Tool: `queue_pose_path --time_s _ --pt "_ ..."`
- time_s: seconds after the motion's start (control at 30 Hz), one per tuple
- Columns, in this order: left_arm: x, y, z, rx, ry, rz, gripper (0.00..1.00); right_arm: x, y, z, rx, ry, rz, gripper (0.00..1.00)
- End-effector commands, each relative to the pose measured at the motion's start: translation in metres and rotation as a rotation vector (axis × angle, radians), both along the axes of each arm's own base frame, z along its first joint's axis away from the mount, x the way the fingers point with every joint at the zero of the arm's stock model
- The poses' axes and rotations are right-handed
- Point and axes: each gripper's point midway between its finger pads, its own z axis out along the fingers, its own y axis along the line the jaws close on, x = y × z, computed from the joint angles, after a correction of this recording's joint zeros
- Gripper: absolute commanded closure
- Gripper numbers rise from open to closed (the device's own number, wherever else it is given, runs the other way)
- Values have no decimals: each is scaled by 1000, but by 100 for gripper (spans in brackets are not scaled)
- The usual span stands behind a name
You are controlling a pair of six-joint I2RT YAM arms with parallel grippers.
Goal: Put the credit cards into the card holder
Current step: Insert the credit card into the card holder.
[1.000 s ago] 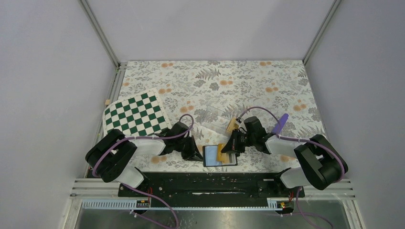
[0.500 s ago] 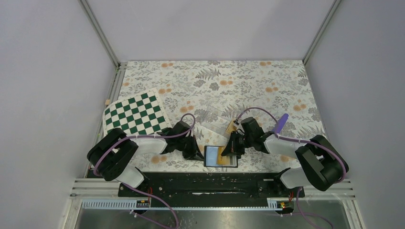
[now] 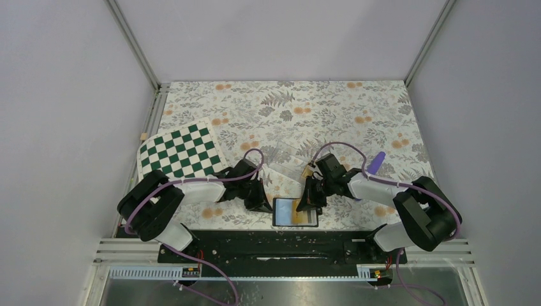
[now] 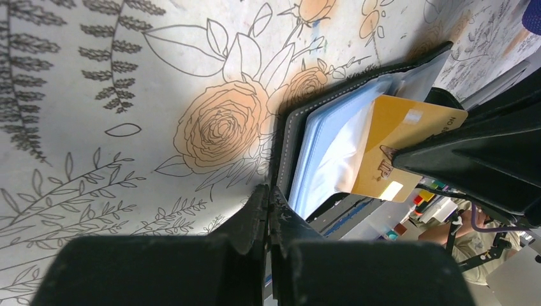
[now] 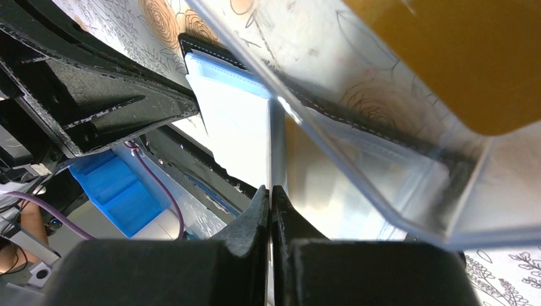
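Credit card (image 4: 395, 137) still mostly outside card holder (image 4: 319, 146) pocket.
Right end effector (image 5: 269, 191) pinches it; left end effector (image 4: 268, 194) closed.

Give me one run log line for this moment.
left gripper: shut, tips at card holder edge | right gripper: shut on credit card | credit card: leading edge at open holder's pale pocket, not fully in
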Motion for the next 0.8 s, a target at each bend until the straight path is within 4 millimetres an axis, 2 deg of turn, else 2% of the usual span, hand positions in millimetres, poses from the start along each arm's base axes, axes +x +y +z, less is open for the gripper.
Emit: queue_pose_path --time_s 0.0,0.3,0.57,0.77 --pt "9 -5 4 9 -40 -10 100 -5 -4 -1 -57 24 20 100" --pt "7 -8 0 20 -36 -25 100 -4 6 9 21 13 17 100" --pt "5 -12 -2 29 -36 -40 100 -9 10 7 40 43 33 100" --pt "6 -15 -4 34 -34 -44 100 -14 5 -2 -14 63 57 98"
